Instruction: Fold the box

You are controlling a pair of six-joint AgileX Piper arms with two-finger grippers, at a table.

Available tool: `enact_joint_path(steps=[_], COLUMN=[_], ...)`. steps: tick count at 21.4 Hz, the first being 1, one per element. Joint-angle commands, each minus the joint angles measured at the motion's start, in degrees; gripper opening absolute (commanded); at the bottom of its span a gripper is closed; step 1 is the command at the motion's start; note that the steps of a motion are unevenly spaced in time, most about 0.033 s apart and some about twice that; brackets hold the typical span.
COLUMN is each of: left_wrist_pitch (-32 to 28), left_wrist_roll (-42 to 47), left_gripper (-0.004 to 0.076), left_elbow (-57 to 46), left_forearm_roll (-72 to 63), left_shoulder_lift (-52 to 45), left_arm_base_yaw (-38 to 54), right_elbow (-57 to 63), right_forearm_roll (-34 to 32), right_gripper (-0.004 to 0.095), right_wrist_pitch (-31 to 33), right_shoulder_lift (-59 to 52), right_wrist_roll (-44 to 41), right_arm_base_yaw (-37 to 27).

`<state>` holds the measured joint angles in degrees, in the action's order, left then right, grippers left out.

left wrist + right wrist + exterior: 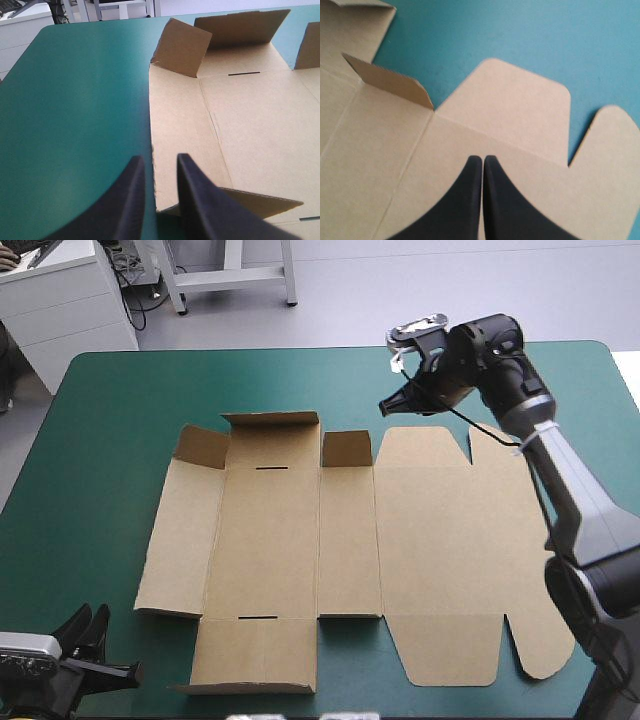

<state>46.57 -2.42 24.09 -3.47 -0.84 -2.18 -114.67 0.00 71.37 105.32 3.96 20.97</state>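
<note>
Table point(100, 490): teal-green cover, rounded corners, smooth, lying flat out to every edge in view. A soft sheen shows on its left half in the left wrist view.

Beyond the far left corner: white drawer unit point(65, 300), drawer fronts facing the table. Dark cables point(135, 285) hang beside it.

Beyond the far edge, toward the middle: white metal frame point(235, 275) with a low crossbar, standing on pale grey floor point(400, 290).

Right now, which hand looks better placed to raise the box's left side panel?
Probably the left. The left hand is open just at the near left corner of the box; the right hand is shut, up over the far rounded flaps.
</note>
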Motion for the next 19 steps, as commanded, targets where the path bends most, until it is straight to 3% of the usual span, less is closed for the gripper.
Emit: enact_joint_path(steps=[1,3,9,13,19], left_wrist_pitch=[-4.2,-4.2,-5.1,-7.2,-1.4], left_wrist_roll=[0.7,0.8,0.9,1.1,1.3], left_gripper=[0.043,0.0495,0.0494,0.0494,0.0484], left_elbow=[1.0,1.0,2.0,8.9,20.1], left_forearm_roll=[-0.1,0.0,0.3,0.3,4.1], left_shoulder_lift=[-1.0,-0.9,2.5,12.5,29.3], left_arm_base_yaw=[-0.3,-0.3,-0.3,-0.3,-0.3], right_elbow=[12.4,21.7,45.3,58.5,70.1], right_forearm_roll=[0.0,0.0,0.8,0.8,1.1], right_gripper=[-0.0008,-0.0008,-0.0008,-0.0008,-0.0008], right_wrist_pitch=[-1.1,-5.3,-14.6,-18.7,-20.8], right_shoulder_lift=[-12.5,-19.5,-41.2,-53.8,-66.6], right_wrist_roll=[0.9,0.9,0.7,0.7,0.9], right_arm_base_yaw=[-3.5,-4.9,-5.6,-5.6,-5.6])
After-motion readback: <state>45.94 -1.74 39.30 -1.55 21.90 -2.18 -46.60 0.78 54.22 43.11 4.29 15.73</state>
